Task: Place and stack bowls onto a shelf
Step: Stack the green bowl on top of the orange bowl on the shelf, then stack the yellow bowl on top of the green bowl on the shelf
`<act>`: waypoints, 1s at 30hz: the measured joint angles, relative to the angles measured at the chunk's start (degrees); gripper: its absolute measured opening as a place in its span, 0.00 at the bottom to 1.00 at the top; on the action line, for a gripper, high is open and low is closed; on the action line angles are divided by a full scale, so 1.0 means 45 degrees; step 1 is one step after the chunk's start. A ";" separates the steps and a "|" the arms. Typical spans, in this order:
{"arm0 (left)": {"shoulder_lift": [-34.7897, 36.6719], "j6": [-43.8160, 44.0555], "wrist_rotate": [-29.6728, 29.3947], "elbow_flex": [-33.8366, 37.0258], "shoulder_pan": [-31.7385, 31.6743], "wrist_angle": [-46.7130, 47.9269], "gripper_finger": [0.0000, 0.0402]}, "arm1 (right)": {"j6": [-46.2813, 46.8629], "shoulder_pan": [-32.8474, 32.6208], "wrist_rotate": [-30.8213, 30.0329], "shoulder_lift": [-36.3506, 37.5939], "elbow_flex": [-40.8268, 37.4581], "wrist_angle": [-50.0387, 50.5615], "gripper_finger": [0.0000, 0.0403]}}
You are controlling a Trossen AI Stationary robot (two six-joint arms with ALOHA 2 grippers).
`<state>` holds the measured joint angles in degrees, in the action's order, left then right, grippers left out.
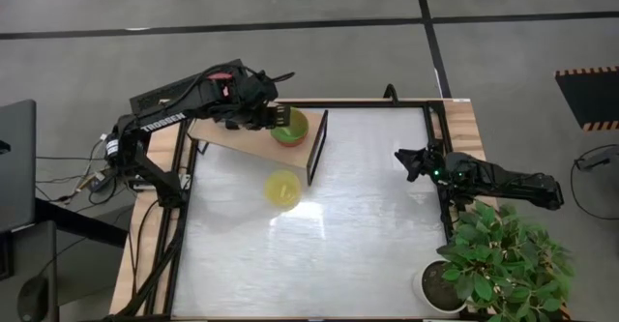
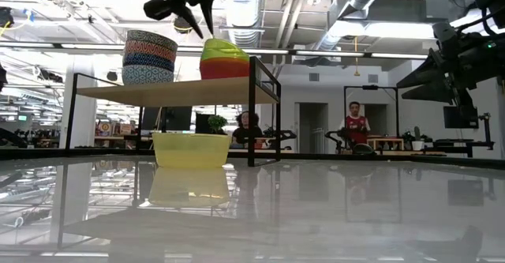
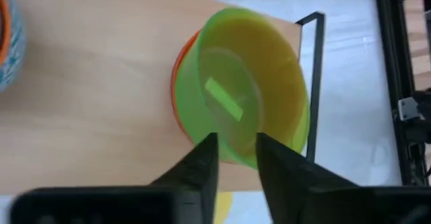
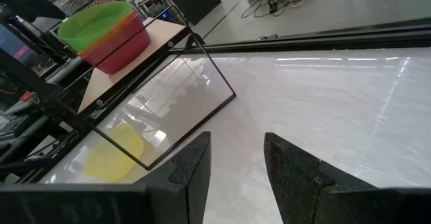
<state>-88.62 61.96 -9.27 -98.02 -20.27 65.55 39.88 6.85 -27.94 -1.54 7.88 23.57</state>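
The light wooden shelf stands at the table's far left on a dark frame. At its right end a green bowl rests tilted in an orange and a red bowl. A stack of patterned bowls stands on the shelf's left part; my left arm hides it from above. A yellow bowl sits on the tabletop just near of the shelf. My left gripper is closing, its fingers just above the green bowl's near rim, apart from it in the low view. My right gripper waits open by the right edge.
The shelf's dark open end frame stands upright right of the bowls. A potted plant fills the table's near right corner. The silvery tabletop between the shelf and the right arm is bare. People sit in the room beyond the table.
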 joint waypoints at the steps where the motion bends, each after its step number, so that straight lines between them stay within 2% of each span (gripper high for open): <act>1: 0.0000 -0.0140 -0.0035 0.0000 0.0004 -0.0120 0.18 | 0.0000 0.0000 0.0003 0.0000 0.0000 0.0000 0.41; 4: -0.0010 -0.0594 -0.0024 0.0000 0.0015 -0.0569 0.05 | 0.0000 0.0000 0.0005 0.0000 0.0000 -0.0002 0.41; 6: -0.0010 -0.0770 -0.0095 0.0000 0.0069 -0.0896 0.02 | 0.0000 0.0000 0.0000 -0.0003 0.0000 0.0000 0.41; 13: -0.0253 -0.0656 -0.0370 0.0038 0.0086 -0.0008 0.00 | 0.0005 0.0000 0.0000 0.0000 0.0000 0.0000 0.41; 24: -0.0335 -0.0551 -0.0119 0.0068 0.0101 0.0193 0.00 | 0.0005 -0.0002 -0.0010 -0.0005 0.0000 0.0000 0.41; 27: -0.0142 -0.1462 0.0349 0.0068 0.0180 0.0161 0.00 | 0.0005 -0.0005 -0.0005 -0.0005 0.0000 0.0000 0.41; 30: 0.0070 -0.2416 0.1504 0.0068 0.0563 0.0277 0.01 | 0.0005 -0.0005 0.0000 -0.0005 0.0000 0.0000 0.41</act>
<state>-88.31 51.09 -2.51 -97.71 -17.73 66.79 39.90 6.83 -27.94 -1.56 7.88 23.57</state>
